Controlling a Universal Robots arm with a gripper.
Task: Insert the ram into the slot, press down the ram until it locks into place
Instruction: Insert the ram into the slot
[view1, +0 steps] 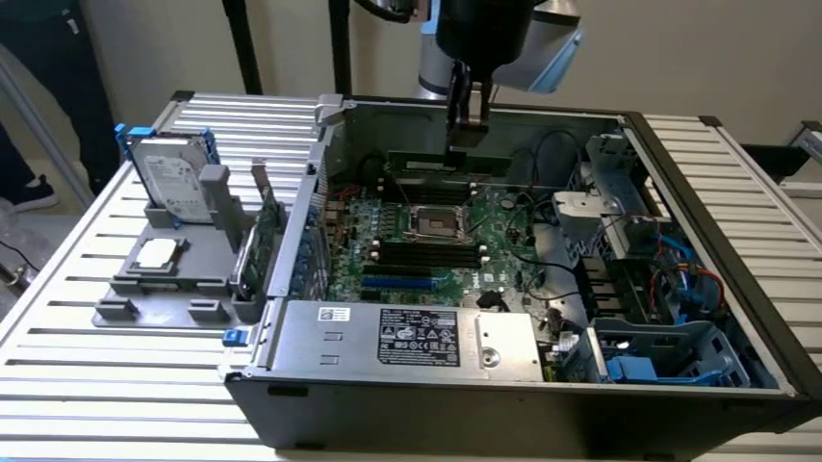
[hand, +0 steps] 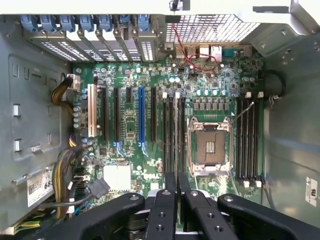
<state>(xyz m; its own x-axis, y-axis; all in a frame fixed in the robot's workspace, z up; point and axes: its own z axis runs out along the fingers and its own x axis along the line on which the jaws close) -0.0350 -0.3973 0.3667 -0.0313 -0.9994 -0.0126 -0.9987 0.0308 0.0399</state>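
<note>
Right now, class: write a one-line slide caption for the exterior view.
Gripper holding the ram above the motherboard inside the open computer case, not yet seated in a slot.

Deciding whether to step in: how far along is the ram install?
Done: the ram is picked up, clamped in the tool. In hand: it hangs above the motherboard, clear of it. Left: every black slot looks empty, so inserting and pressing down remain.

The arm (view1: 486, 29) is seen at the upper middle of the exterior view, its wrist turned straight down. The end effector (view1: 465, 140) is pointed downward, its two dark fingers (hand: 169, 195) closed narrowly upon the ram (view1: 437, 161), which is held level.
</note>
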